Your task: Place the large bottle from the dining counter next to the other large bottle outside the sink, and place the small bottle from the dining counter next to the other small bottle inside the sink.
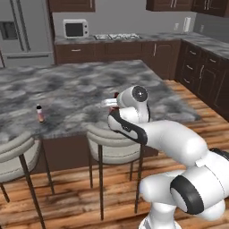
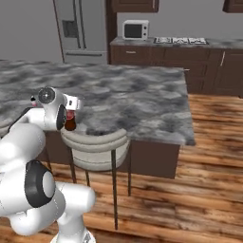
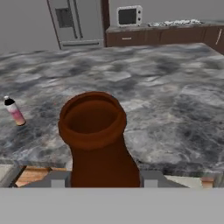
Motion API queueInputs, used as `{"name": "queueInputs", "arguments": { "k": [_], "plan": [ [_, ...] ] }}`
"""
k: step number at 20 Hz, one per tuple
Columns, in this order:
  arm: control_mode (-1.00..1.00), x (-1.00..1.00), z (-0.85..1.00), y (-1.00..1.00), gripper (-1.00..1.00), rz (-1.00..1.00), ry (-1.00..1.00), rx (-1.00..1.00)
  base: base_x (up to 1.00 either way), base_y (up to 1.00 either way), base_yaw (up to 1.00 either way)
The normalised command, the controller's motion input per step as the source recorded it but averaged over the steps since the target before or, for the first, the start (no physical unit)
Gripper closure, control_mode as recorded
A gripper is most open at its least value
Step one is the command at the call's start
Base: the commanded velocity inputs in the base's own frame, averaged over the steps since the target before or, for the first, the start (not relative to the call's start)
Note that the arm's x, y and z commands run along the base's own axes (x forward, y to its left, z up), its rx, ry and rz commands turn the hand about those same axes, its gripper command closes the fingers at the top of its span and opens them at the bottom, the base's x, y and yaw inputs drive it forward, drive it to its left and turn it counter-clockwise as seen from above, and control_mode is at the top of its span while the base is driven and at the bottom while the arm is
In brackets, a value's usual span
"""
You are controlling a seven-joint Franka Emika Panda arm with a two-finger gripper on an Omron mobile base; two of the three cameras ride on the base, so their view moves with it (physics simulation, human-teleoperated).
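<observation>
My gripper (image 3: pixel 105 177) is shut on the large bottle (image 3: pixel 95 140), a dark brown bottle whose wide round top faces the hand view. From the right base view the bottle (image 2: pixel 70 124) shows a red label below the hand, at the near edge of the dining counter (image 2: pixel 137 95). In the left base view the gripper (image 1: pixel 112 103) hides most of the bottle, with a bit of red (image 1: pixel 116 95) showing. The small bottle (image 1: pixel 40 113), black-capped, pinkish and orange, stands upright on the counter (image 1: pixel 67 87) to the left, also in the hand view (image 3: pixel 14 111).
Two curved-back stools (image 1: pixel 114 143) (image 1: pixel 13 156) stand against the counter's near side, one directly under the hand (image 2: pixel 97 147). A fridge (image 1: pixel 27 31), a microwave (image 1: pixel 75 29) and dark cabinets (image 1: pixel 197 71) line the far walls. Wooden floor (image 2: pixel 204 156) lies to the right.
</observation>
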Motion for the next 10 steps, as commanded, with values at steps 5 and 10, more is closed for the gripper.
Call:
{"name": "queueInputs", "arguments": {
  "k": [5,10],
  "plan": [
    [1.00,0.00,0.00,0.00,1.00,0.00,0.00,0.00,0.00,-0.92,-0.03],
    [1.00,0.00,0.00,0.00,1.00,0.00,0.00,0.00,-0.03,-0.85,-0.11]
  ]
}}
